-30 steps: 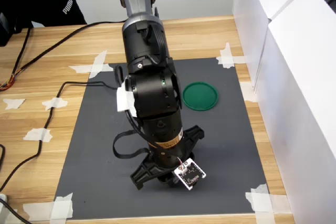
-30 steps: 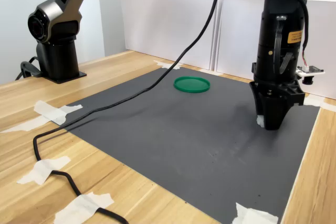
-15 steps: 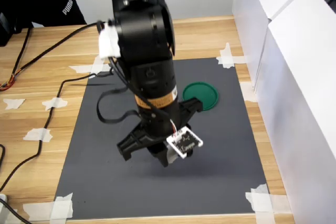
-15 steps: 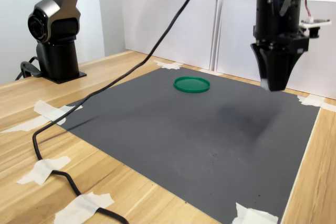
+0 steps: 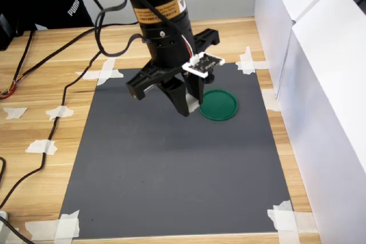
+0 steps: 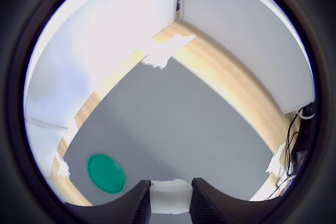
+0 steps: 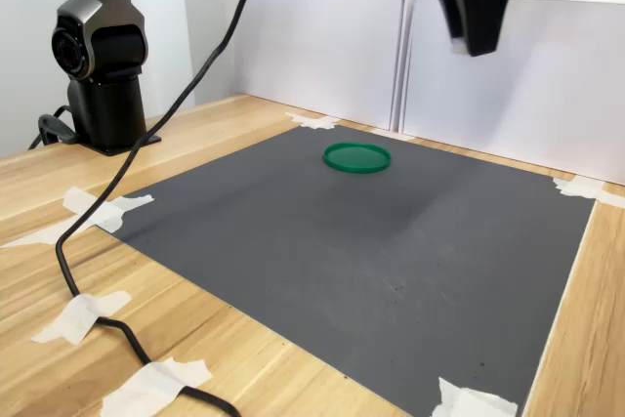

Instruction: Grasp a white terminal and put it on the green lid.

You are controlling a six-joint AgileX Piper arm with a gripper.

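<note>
My gripper [image 6: 169, 199], clamped on the white terminal [image 6: 169, 196], hangs high in the second exterior view's upper right, the green lid [image 7: 356, 157] well below at centre: released from this height, the terminal would likely bounce off onto the dark mat [image 7: 391, 241].

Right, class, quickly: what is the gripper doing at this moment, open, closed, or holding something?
Gripper: closed on the white terminal, carried high above the mat, not yet over the green lid.
</note>
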